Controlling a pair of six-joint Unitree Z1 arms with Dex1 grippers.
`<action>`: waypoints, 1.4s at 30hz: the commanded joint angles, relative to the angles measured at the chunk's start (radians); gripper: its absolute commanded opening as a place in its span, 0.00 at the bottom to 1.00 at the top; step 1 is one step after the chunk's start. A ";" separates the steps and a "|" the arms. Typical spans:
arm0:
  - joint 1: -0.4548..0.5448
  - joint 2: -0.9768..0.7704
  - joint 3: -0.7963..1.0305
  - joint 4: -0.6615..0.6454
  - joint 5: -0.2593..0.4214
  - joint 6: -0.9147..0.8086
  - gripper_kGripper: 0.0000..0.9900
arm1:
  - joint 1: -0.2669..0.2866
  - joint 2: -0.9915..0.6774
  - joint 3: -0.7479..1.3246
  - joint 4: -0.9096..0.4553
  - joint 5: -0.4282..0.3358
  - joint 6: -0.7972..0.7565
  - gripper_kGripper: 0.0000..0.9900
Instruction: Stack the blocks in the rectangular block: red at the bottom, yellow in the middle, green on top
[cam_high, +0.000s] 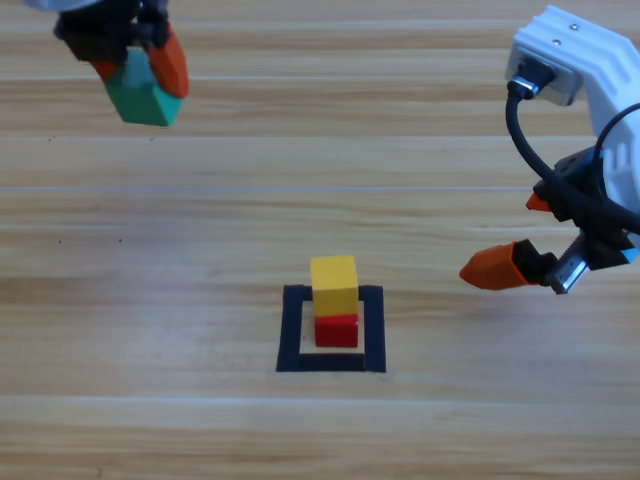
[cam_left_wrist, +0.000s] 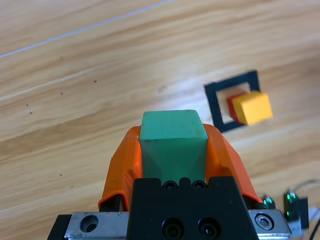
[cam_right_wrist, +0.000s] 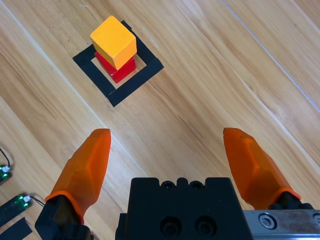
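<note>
Aloft, green cube (cam_left_wrist: 173, 135) between left gripper (cam_high: 140, 70) fingers (cam_left_wrist: 125, 160).

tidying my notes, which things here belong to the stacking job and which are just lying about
Part of the job:
- green cube, held in the left claw
- yellow cube sitting on the red cube
- black square outline around the stack

Just there:
- right claw, open, off to the right of the stack
- wooden table

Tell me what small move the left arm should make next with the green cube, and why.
Probably carry it toward the stack. The left gripper is shut on the green cube at the table's far left, well away from the black square, where the yellow cube already sits on the red cube. The right gripper waits open at the right.
</note>
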 joint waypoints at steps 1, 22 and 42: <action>-0.218 0.012 0.048 0.015 -0.008 -0.015 0.03 | -0.025 -0.005 0.032 -0.003 -0.001 0.001 1.00; -0.294 0.285 -0.135 0.104 0.061 -0.604 0.02 | -0.025 0.000 0.032 -0.004 -0.001 -0.002 1.00; -0.296 0.425 -0.252 0.138 -0.012 -0.525 0.03 | -0.025 0.003 0.034 -0.006 0.005 -0.005 1.00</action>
